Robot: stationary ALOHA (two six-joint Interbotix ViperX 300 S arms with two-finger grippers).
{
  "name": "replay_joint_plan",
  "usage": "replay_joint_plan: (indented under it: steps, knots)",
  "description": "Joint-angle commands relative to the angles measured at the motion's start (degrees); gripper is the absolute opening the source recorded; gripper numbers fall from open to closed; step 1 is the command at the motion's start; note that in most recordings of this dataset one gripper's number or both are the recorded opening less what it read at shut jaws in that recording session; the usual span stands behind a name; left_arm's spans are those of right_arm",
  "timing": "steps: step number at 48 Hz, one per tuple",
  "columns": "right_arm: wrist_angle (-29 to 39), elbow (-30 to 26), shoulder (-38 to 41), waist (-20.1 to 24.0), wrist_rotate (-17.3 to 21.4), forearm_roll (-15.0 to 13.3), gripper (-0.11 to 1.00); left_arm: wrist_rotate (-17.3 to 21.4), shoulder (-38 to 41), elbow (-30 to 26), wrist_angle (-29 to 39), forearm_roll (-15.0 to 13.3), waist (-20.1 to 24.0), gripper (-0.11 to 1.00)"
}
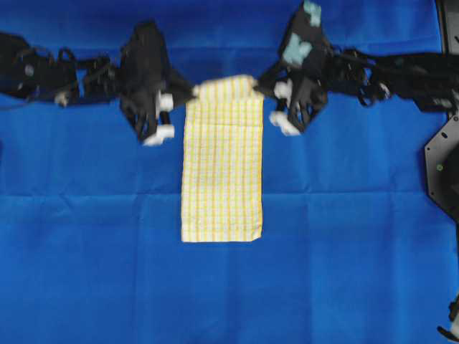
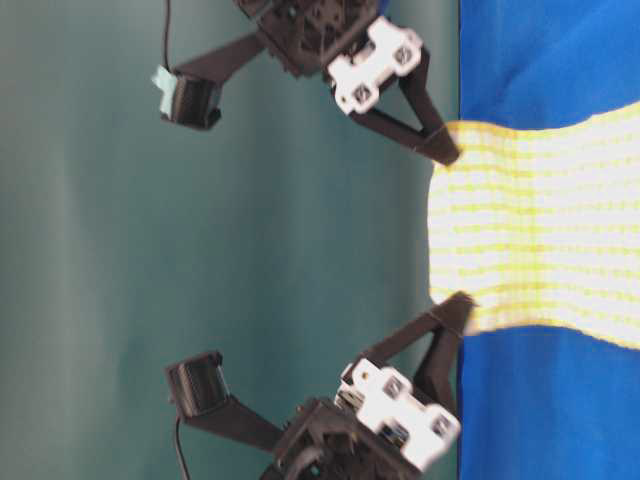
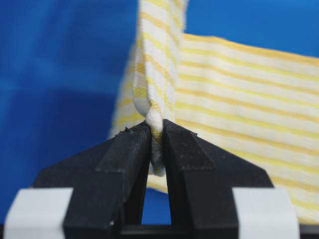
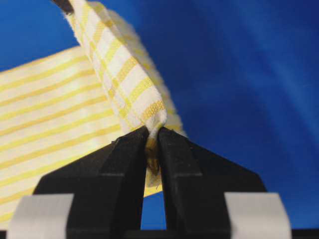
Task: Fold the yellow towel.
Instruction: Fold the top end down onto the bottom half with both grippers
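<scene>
Thin white cloth towel with yellow checks (image 1: 221, 179), lying long on the plain blue cloth (image 1: 86, 236) over the counter, far end lifted, left tool (image 3: 156, 144) pinched tight on one far corner, right tool (image 4: 152, 144) pinched tight on the other corner

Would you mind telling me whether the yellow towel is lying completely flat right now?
No. The yellow towel has its far edge lifted: left gripper and right gripper each pinch a corner, while the near part rests on the blue cloth.
</scene>
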Motion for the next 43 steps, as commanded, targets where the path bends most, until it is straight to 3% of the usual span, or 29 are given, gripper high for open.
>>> replay_joint_plan:
  steps: [1,19,27,43]
  knots:
    - [-0.3,0.4,-2.1,3.1,0.0,1.4,0.09,-0.3,-1.6,0.1,0.2,-0.1,-3.5,0.06]
    - [-0.5,1.7,-1.2,15.5,0.0,5.8,0.09,-4.3,-0.9,0.3,2.3,-0.2,-13.5,0.06]
    - [-1.5,0.9,1.6,18.6,0.0,8.1,0.09,-5.2,0.2,0.3,2.4,-0.2,-16.9,0.06]
    - [-1.7,-1.6,6.3,21.4,0.0,9.1,0.09,-5.3,4.0,-0.7,1.5,-0.2,-19.7,0.06]
